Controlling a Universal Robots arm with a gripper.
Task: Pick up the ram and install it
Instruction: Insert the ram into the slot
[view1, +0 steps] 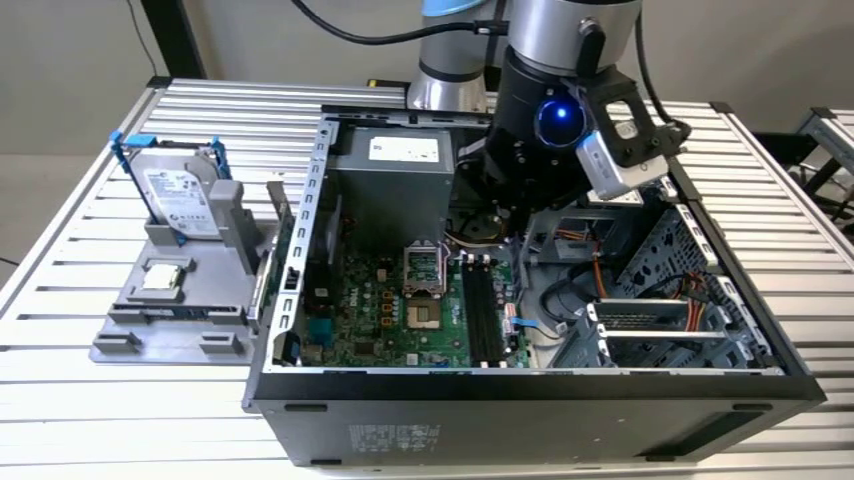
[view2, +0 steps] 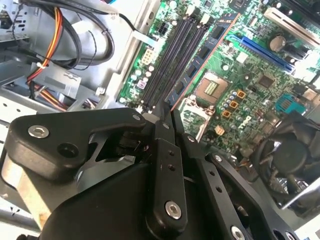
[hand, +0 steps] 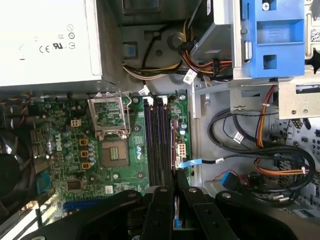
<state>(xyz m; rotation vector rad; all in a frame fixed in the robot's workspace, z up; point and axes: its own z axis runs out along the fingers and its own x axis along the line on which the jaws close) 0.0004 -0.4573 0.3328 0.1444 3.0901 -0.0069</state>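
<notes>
Pincer (hand: 175, 192) closed, apparently pinching ram (hand: 174, 150) edge-on above black slots (hand: 156, 137); cables (hand: 260, 150) beside.

The arm (view1: 561, 60) reaches down from the far side, wrist vertical. In both wrist views the gripper (hand: 175, 192) points straight down, its black fingers (view2: 165, 150) pressed close together with barely any gap between the tips.

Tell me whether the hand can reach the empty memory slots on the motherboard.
Probably yes: the hand hangs inside the open case over the motherboard, and nothing lies across the black slots.
</notes>
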